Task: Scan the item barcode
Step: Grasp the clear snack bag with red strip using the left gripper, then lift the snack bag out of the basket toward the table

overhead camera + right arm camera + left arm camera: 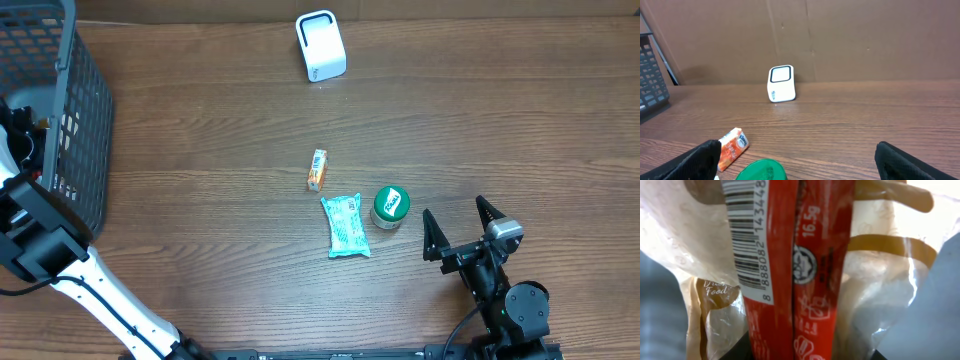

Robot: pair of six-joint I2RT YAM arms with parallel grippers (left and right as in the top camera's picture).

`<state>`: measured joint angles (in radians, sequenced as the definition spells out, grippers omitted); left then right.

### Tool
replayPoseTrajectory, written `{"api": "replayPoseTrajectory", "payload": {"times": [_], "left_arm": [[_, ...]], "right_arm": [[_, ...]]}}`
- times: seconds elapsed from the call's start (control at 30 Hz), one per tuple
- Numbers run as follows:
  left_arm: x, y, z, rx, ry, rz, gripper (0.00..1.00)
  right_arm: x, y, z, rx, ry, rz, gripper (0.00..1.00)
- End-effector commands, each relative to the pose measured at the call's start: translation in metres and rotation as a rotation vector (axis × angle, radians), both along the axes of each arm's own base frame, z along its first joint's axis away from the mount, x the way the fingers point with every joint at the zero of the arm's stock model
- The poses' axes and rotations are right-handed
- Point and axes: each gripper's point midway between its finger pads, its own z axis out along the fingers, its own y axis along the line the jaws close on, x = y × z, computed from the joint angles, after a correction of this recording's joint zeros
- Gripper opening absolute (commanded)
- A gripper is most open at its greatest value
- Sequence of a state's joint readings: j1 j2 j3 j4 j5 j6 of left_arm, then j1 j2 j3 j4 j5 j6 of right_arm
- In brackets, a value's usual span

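Note:
A red snack packet (790,255) in clear crinkly wrap fills the left wrist view, its white barcode label (747,235) facing the camera. My left gripper (807,351) shows only as dark jaw edges at the bottom, pressed against the wrapper on both sides. From overhead, the left arm (40,235) reaches into the grey basket (85,110) and its gripper is hidden there. The white scanner (320,45) stands at the table's far edge, also the scanner (781,83) in the right wrist view. My right gripper (455,222) rests open near the front, nothing between its fingers (700,160).
An orange tissue pack (317,170), a teal pouch (345,225) and a green-lidded jar (390,206) lie mid-table, just left of the right gripper. The basket takes the far left corner. A brown cardboard wall (840,35) backs the table.

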<state>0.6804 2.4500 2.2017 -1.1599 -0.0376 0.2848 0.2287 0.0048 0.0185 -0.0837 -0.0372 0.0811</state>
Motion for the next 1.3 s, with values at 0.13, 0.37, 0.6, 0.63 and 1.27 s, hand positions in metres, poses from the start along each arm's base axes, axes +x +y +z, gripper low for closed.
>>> {"api": "replayPoseTrajectory", "payload": {"times": [0.13,0.37,0.6,0.63,1.27], "left_arm": [[0.029,-0.011,0.051,0.035,-0.108,0.078,0.04],[0.041,-0.019,0.160,0.170,-0.301,0.121,0.04],[0.015,-0.034,0.270,0.290,-0.491,0.208,0.04],[0.009,-0.038,0.285,0.298,-0.523,0.223,0.04],[-0.052,-0.253,0.352,0.023,-0.569,0.061,0.04]], "right_arm": [[0.001,-0.002,-0.004,-0.005,0.005,-0.012,1.00],[0.001,-0.002,-0.004,-0.005,0.005,-0.012,1.00],[0.001,-0.002,-0.004,-0.005,0.005,-0.012,1.00],[0.001,-0.002,-0.004,-0.005,0.006,-0.012,1.00],[0.001,-0.002,-0.004,-0.005,0.005,-0.012,1.00]]}}
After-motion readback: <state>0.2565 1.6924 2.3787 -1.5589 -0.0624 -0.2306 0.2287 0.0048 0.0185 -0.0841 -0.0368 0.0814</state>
